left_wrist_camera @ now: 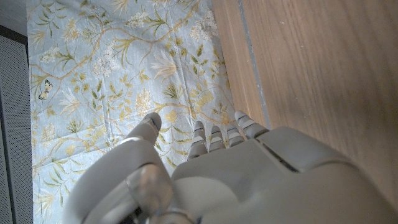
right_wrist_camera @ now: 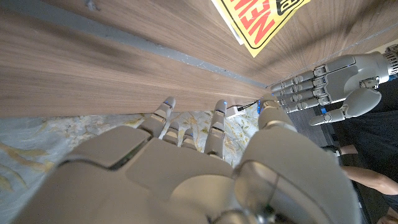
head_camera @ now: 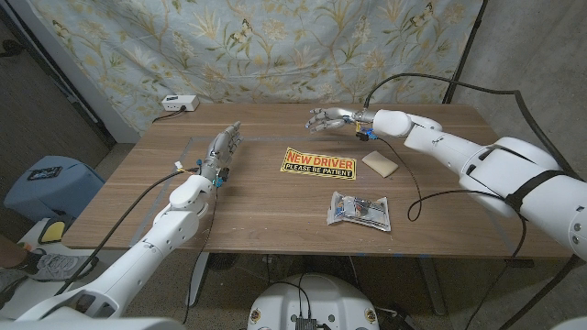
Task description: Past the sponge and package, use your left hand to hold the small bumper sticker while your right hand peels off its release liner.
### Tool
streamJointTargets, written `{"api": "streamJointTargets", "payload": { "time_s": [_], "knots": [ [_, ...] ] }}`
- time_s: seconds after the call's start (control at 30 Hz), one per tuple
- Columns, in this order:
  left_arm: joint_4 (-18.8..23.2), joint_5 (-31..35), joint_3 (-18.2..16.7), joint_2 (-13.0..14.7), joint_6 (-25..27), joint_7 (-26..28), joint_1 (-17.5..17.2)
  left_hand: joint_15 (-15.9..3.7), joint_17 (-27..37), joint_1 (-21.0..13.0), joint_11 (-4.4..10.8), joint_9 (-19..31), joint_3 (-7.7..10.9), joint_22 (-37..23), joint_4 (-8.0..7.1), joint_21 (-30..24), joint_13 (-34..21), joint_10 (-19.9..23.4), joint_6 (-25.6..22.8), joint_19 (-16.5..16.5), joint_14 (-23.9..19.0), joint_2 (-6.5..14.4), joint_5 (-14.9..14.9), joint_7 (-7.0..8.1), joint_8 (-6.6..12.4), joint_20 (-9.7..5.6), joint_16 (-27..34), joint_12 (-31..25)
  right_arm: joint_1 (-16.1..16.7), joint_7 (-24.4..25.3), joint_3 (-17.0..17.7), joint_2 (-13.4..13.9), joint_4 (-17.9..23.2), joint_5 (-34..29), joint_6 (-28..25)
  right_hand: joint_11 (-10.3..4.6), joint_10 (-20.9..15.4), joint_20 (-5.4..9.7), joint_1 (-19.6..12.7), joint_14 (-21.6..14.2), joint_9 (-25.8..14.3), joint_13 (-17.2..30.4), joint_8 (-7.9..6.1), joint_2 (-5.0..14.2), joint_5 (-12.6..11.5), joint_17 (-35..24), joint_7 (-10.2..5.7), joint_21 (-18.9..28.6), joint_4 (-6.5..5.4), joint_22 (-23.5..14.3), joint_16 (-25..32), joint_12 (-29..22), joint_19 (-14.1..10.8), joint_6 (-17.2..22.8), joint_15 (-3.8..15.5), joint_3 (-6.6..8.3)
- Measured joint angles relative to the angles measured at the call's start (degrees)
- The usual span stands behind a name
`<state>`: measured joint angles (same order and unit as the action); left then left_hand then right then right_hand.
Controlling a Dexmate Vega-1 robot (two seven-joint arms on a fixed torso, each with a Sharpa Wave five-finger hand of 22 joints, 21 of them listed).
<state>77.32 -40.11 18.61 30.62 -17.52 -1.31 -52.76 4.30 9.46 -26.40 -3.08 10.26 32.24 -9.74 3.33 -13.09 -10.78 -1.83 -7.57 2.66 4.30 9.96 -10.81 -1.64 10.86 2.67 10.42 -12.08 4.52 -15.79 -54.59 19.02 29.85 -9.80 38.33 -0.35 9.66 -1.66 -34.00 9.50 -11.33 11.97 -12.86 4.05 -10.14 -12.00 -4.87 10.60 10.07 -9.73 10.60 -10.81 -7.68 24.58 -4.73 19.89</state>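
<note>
**Both hands empty, sticker lying between them**

The yellow bumper sticker [head_camera: 317, 163] lies flat near the middle of the wooden surface [head_camera: 266, 215], printed side up, reading NEW DRIVER, PLEASE BE PATIENT. Neither hand touches it. The left hand [head_camera: 221, 149] stands to the sticker's left, well apart from it, fingers [head_camera: 230, 134] straight and lying close side by side, pointing toward the far edge, holding nothing. The right hand [head_camera: 328, 117] hangs beyond the sticker, toward the far edge, its fingers [head_camera: 317, 120] loosely curled and a little apart, also empty. In the right wrist view a corner of the sticker [right_wrist_camera: 261, 22] shows, with the left hand [right_wrist_camera: 329, 84] upright off to its side. A tan sponge [head_camera: 380, 164] sits just to the sticker's right, and a clear package [head_camera: 359, 211] lies nearer the front edge. A floral cloth [head_camera: 275, 46] hangs behind, and a small white box [head_camera: 179, 104] rests at the far left corner.
</note>
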Motion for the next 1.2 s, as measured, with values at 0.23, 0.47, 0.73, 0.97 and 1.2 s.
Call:
{"api": "streamJointTargets", "payload": {
  "time_s": [0.23, 0.47, 0.73, 0.97, 1.2],
  "knots": [
    [0.33, -0.02, -0.12, -0.01, 0.0, 0.58, -0.44, 0.55, 0.0, 0.0, 0.0, 0.0, -0.23, 0.0, 0.23, 0.0, 0.0, 0.0, 0.0, 0.24, 0.1, 0.0, 0.0, 0.0, 0.0, 0.24, 0.0, 0.0, -1.53, 1.02, -2.35, -1.86, -3.61, -0.01, 0.6, -0.85, 0.24, -0.28, -1.08, 0.0, 0.0, 0.0, -0.97, -0.17, 0.0, 0.0, -2.01, 0.0, -0.03, 0.0, 0.0, -0.22, 0.28, 3.22, 0.0, 0.37],
    [0.93, -0.05, -0.22, -0.04, 0.02, 1.19, -1.05, 0.64, 0.0, 0.0, 0.0, 0.0, -0.24, 0.0, 0.24, 0.08, 0.0, -0.01, 0.0, 0.32, 0.0, 0.0, 0.0, 0.0, 0.0, 0.32, 0.0, 0.0, -2.39, 2.27, -4.35, -3.15, -5.46, 0.3, 0.65, -0.92, 0.31, -0.59, -2.23, 0.0, 0.15, -0.26, -1.59, -0.71, 0.0, 0.0, -3.72, 0.0, 0.2, 0.0, 0.02, -0.44, 0.58, 5.54, 0.0, 0.6],
    [1.42, -0.07, -0.32, -0.04, 0.06, 1.64, -1.57, 0.63, 0.0, 0.0, 0.01, 0.0, -0.24, 0.0, 0.24, 0.43, 0.0, -0.01, 0.0, 0.32, 0.01, 0.0, 0.0, 0.0, 0.0, 0.31, 0.0, 0.0, -2.97, 3.11, -6.12, -4.23, -6.16, 0.55, 0.65, -0.91, 0.31, -0.57, -2.67, -0.01, 0.15, -0.25, -1.64, -0.71, 0.0, 0.0, -4.57, 0.0, 0.05, 0.0, 0.02, -0.44, 1.02, 7.0, 0.01, 0.94],
    [1.7, -0.1, -0.37, -0.09, 0.06, 1.77, -2.0, 0.63, 0.0, 0.0, 0.01, 0.0, -0.24, 0.0, 0.23, 0.43, 0.0, -0.01, 0.0, 0.31, 0.0, 0.0, 0.0, 0.0, 0.0, 0.31, 0.0, 0.0, -3.4, 3.42, -7.47, -5.34, -6.8, 0.56, 0.05, -1.15, 0.07, -0.69, -2.96, -0.01, 0.15, -0.56, -1.64, -1.01, 0.0, -0.01, -4.64, 0.0, 0.19, 0.0, 0.02, -0.44, 1.3, 7.07, 0.01, 1.07],
    [1.99, -0.18, -0.42, -0.1, 0.06, 1.96, -2.43, 0.63, 0.0, 0.0, 0.01, 0.0, -0.24, 0.0, 0.23, 0.43, 0.0, -0.01, 0.0, 0.31, 0.01, 0.0, 0.0, 0.0, 0.0, 0.31, 0.0, 0.0, -3.78, 3.84, -8.89, -6.46, -7.4, 0.57, -1.28, -1.14, 0.08, -0.69, -3.42, -0.01, 0.14, -0.56, -1.64, -1.01, 0.0, -0.01, -4.43, 0.0, 0.19, 0.0, 0.02, -0.44, 1.29, 6.84, 0.01, 1.07]
  ]
}}
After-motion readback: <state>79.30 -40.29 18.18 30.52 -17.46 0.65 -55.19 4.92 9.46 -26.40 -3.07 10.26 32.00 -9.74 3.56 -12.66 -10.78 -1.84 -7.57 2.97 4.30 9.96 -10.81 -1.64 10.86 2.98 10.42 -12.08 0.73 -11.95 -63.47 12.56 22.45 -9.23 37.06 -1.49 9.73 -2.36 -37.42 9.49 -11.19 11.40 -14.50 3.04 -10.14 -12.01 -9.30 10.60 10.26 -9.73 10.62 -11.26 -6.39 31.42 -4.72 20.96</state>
